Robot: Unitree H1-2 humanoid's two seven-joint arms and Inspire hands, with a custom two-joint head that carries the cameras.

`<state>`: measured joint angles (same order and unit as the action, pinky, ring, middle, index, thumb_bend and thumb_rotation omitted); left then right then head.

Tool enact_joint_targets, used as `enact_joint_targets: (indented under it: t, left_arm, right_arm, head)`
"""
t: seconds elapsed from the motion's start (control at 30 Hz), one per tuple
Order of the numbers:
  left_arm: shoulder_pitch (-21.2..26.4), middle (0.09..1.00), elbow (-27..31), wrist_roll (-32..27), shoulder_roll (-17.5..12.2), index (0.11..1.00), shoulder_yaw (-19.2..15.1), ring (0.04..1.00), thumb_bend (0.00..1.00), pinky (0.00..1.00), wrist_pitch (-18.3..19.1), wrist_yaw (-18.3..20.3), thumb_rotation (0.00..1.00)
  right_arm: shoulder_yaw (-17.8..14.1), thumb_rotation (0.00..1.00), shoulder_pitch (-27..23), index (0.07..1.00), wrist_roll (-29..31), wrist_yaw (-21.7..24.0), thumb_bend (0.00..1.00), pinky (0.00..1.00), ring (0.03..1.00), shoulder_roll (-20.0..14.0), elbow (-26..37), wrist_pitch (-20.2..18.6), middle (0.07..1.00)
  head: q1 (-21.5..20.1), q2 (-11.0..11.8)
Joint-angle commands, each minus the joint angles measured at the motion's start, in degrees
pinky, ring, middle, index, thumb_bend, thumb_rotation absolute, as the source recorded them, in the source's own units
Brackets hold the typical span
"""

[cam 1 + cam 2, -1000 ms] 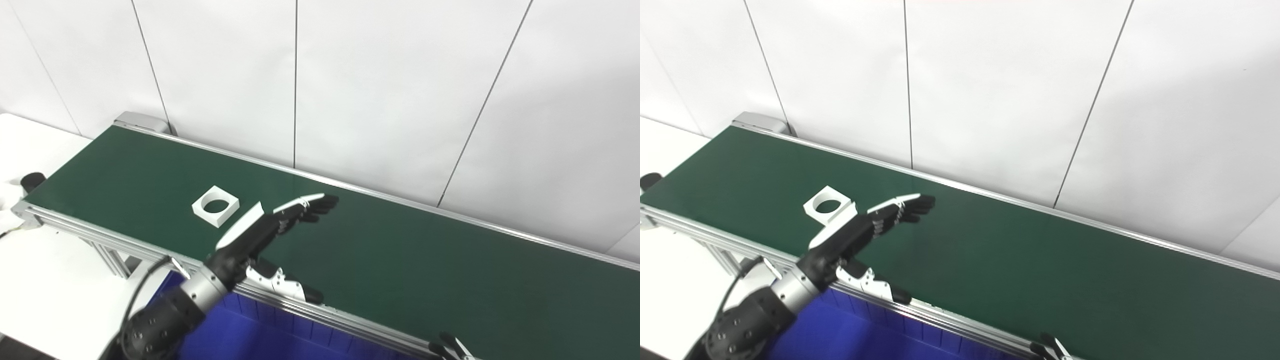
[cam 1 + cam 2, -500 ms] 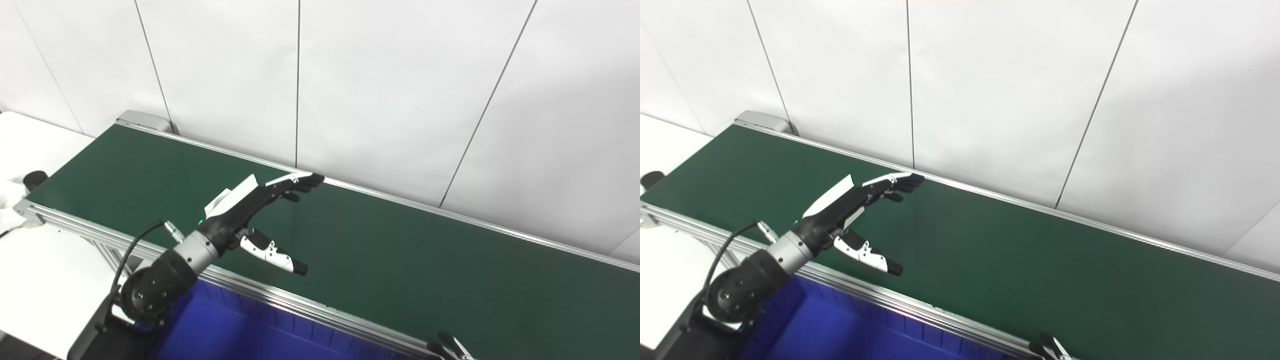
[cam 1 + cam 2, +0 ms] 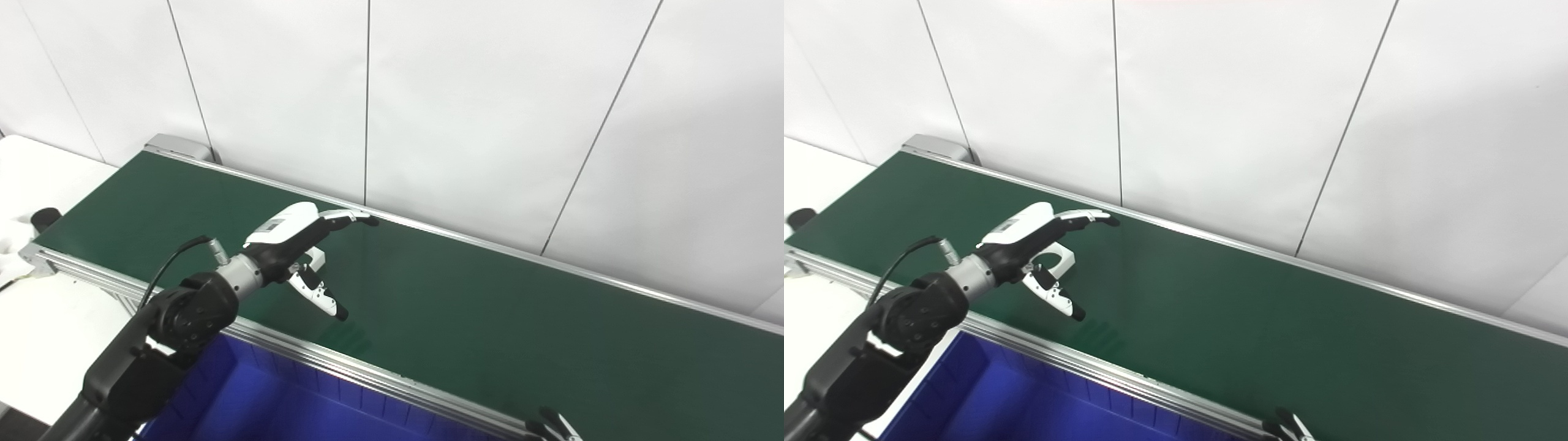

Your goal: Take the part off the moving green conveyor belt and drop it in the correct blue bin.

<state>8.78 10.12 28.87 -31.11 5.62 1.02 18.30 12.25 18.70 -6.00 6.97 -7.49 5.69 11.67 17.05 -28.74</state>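
Observation:
The white square part with a round hole lies on the green conveyor belt, mostly hidden under my left hand. That hand hovers just above the part, back turned up, fingers stretched toward the far rail and thumb pointing down and apart. It is open and holds nothing. Only a corner of the part shows in the left eye view. Of my right hand, only the fingertips show at the bottom edge, in front of the belt.
A blue bin stands below the belt's near rail. A white panelled wall runs close behind the far rail. A white table and a black knob are at the left end.
The part has travelled right along the belt and now sits under my left hand. The hand lifted, drew back toward the left and rolled its back upward.

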Motion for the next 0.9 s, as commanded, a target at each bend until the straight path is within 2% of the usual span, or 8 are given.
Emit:
enact_joint_targets:
  t: [0.0,0.17,0.4,0.57,0.73,0.87]
  left_arm:
    - [3.02,0.903,-1.1,3.29,-2.19,0.847,0.35,0.896,0.91,0.82,-2.59,-2.03,0.0]
    - [5.4,0.895,-5.15,7.85,-3.43,0.838,2.28,0.892,0.89,0.8,-5.14,-2.21,0.0]
    - [8.6,0.894,-9.72,13.33,-4.29,0.842,4.77,0.883,0.9,0.79,-6.8,-2.35,0.01]
    - [10.59,0.887,-13.0,17.63,-3.9,0.837,6.53,0.877,0.88,0.81,-6.8,-3.19,0.03]
    - [12.45,0.875,-16.33,20.79,-3.62,0.832,8.66,0.866,0.89,0.82,-7.06,-3.98,0.1]
    - [13.78,0.875,-18.4,22.28,-3.44,0.833,10.16,0.871,0.89,0.82,-6.29,-3.35,0.07]
  right_arm:
    - [-0.25,0.54,-0.13,0.893,0.53,0.24,0.52,0.71,0.789,-0.12,1.01,3.26,0.819]
    - [-0.21,0.54,0.07,0.891,0.07,0.09,0.52,0.71,0.784,-0.07,1.31,3.12,0.816]
    - [-0.2,0.55,0.13,0.889,0.22,0.14,0.53,0.7,0.778,-0.02,1.37,3.24,0.814]
    - [-0.13,0.55,0.08,0.889,0.1,0.02,0.53,0.7,0.777,0.2,1.28,3.22,0.814]
    - [-0.09,0.55,0.12,0.888,0.23,0.01,0.53,0.7,0.778,0.35,1.37,3.13,0.815]
    - [-0.06,0.56,0.02,0.891,0.35,0.08,0.54,0.71,0.784,0.39,1.08,3.49,0.817]
  head:
    - [-0.09,-0.13]
    - [-0.14,-0.19]
    - [-0.11,-0.31]
    - [-0.42,-0.31]
    - [-0.48,-0.25]
    - [-0.63,-0.2]
